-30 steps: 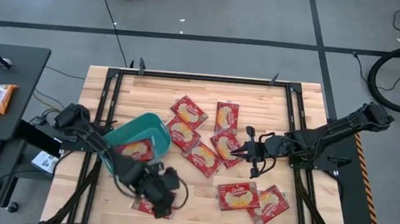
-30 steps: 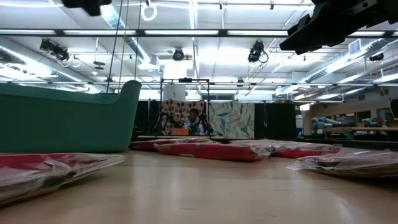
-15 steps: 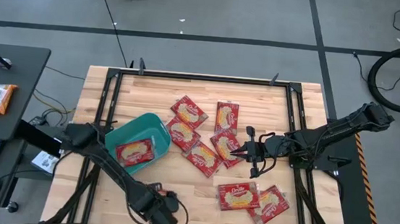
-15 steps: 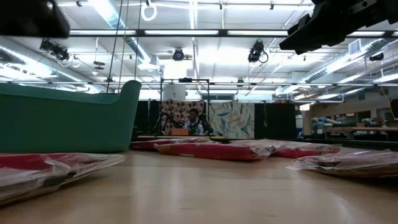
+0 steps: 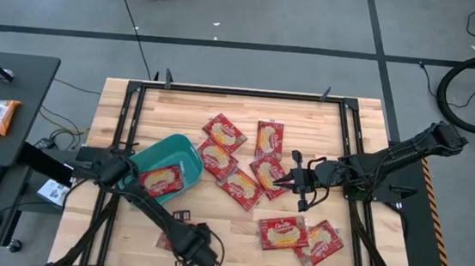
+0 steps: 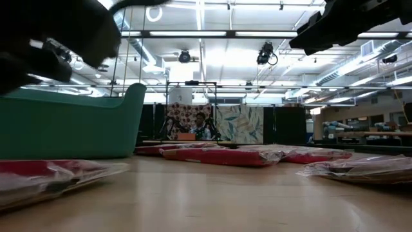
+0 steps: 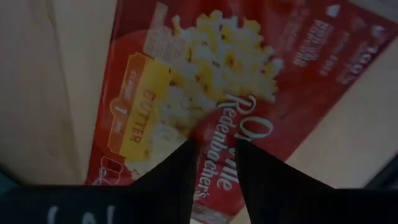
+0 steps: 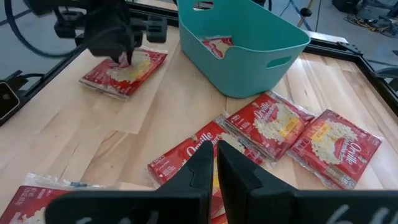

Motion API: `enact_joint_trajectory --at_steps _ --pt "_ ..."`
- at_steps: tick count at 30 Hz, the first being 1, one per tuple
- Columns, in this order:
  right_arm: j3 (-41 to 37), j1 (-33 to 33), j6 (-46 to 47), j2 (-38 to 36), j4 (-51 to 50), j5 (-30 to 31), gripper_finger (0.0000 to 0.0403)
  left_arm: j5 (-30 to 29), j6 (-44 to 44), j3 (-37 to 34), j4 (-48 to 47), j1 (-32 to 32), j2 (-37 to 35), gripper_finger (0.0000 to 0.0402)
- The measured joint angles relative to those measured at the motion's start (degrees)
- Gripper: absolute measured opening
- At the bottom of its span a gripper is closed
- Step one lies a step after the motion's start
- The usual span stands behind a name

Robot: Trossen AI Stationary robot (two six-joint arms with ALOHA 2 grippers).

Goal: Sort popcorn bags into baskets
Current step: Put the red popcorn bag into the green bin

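One popcorn bag (image 7: 205, 106) under the left claw (image 5: 189, 242) at the counter's (image 5: 324, 128) near edge.
Left claw's fingers slightly parted on it; right claw (image 5: 289, 180) nearly closed, empty, over clustered bags; basket (image 5: 144, 164) holds one.

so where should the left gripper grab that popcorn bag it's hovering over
Judging by its pose, at an edge from above: the popcorn bag lies flat on the table, apart from the other packets, so nothing blocks any side. The left gripper is already above its printed face, fingers slightly apart; a thin flat packet probably needs an edge pinch.
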Motion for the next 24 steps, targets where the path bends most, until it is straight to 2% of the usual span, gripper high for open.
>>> enact_joint_trajectory --at_steps 5,14,18,24 --pt "0.0 0.0 0.0 0.0 0.0 0.0 0.0027 -0.9 5.8 0.2 -0.9 2.4 1.4 0.0114" --pt "0.0 0.0 0.0 0.0 0.0 -0.1 0.0027 -16.7 13.2 0.9 0.1 6.2 1.6 0.0114" --pt "0.0 0.0 0.0 0.0 0.0 -0.2 0.0027 -16.9 11.7 2.2 -2.6 7.9 1.7 0.0114" --pt "0.0 0.0 0.2 0.0 0.0 -0.2 0.0027 -19.2 14.1 9.4 -9.3 6.2 1.7 0.0113"
